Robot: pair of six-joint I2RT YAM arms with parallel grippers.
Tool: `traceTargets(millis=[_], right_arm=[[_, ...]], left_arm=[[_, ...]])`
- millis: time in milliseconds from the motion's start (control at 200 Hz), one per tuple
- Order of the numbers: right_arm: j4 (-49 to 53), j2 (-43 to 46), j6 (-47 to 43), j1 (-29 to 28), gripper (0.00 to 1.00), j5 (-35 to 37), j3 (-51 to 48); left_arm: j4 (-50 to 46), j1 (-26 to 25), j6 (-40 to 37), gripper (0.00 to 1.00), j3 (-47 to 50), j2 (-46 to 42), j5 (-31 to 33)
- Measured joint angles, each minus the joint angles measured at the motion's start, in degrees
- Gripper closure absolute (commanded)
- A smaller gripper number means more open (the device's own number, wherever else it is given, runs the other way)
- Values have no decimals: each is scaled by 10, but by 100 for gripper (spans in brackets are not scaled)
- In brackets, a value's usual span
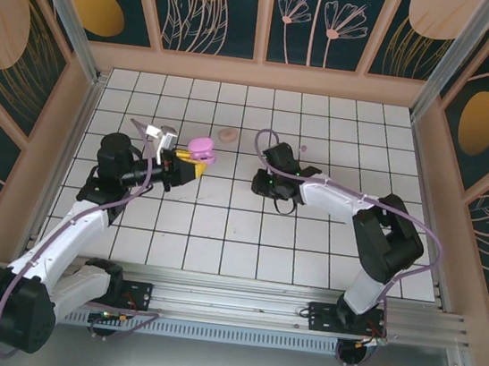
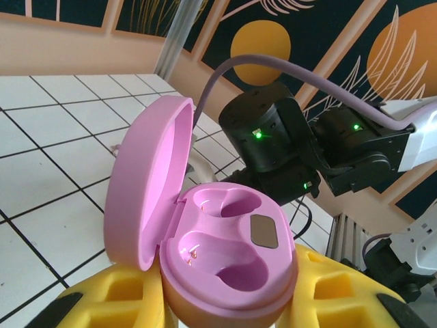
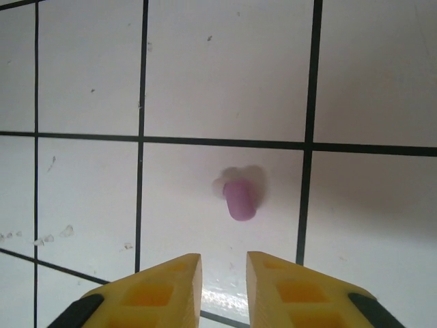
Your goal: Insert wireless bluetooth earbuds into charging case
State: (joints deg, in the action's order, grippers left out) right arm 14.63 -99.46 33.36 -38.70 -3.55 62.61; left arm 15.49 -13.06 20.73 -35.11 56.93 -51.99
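1. My right gripper point(image 3: 224, 270) sat at the lower centre of the right wrist frame. Its yellow fingertips were parted by only a narrow slit and held nothing.
2. One lilac-pink earbud point(image 3: 239, 199) lay flat just above that slit in the frame. It was dead ahead, a shade right of the slit's line, and apart from both tips.
3. Its long axis ran nearly up and down the frame, along my line of reach. Judgement: closing the fingers would pinch its short width, and the slit looked wider than that, so no widening is needed first.
4. My left gripper point(image 2: 229, 304) was clamped on the pink charging case point(image 2: 225, 263) at the bottom of the left wrist frame. The case was hinged open, its lid up at left, and both wells point(image 2: 225, 205) were empty.
5. Judgement: the right arm was the nearer one, and the left was occupied as the holder.
6. The surface was a glossy white tiled floor point(image 3: 82, 75). The bud lay inside one tile, away from the dark grout lines point(image 3: 308, 147).
7. In the top view, a pale round piece point(image 1: 227, 134) lay at upper centre, between the two arms. It was too small to identify.
8. Patterned panelled walls point(image 1: 337, 24) stood well back from the work.
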Motion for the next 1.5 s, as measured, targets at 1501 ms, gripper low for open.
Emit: traceTargets(millis=[1501], right_arm=[[123, -152, -142, -77, 100, 68, 142]], left_arm=[[10, -6, 0, 87, 1, 21, 9]])
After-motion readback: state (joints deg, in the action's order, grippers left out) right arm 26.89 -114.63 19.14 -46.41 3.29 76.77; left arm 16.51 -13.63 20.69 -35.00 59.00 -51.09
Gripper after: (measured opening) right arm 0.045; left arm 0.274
